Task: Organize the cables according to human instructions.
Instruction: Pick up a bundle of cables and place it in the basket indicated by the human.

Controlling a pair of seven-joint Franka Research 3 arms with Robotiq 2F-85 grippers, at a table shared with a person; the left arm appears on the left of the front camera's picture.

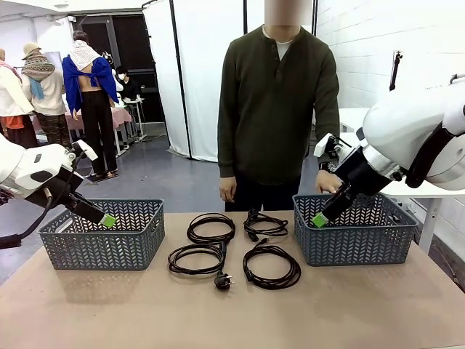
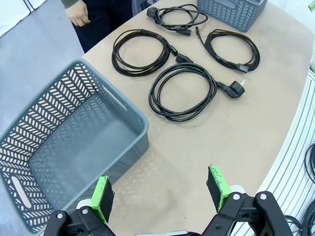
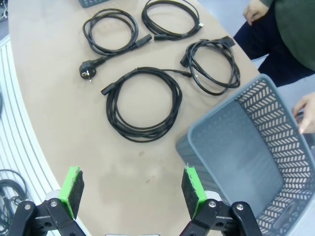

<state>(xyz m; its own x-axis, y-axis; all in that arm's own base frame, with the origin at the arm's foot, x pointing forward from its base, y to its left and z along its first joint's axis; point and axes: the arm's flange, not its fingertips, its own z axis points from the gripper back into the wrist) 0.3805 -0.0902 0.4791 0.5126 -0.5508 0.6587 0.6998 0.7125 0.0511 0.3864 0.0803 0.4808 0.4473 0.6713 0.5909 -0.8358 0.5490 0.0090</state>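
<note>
Cables [image 1: 212, 243] are lying as four coiled bundles on the table [image 1: 363, 305], between the left basket [image 1: 102, 251] and the right basket [image 1: 356, 247], with none inside either. Your left gripper [image 1: 107, 219] is hovering over the left basket's inner wall, its jaws standing wide and gripping nothing. Your right gripper [image 1: 320, 219] is hanging over the right basket's inner rim, equally wide and empty. The human [image 1: 276, 109] is standing across the table, one hand [image 1: 328, 182] hanging just behind the right basket.
</note>
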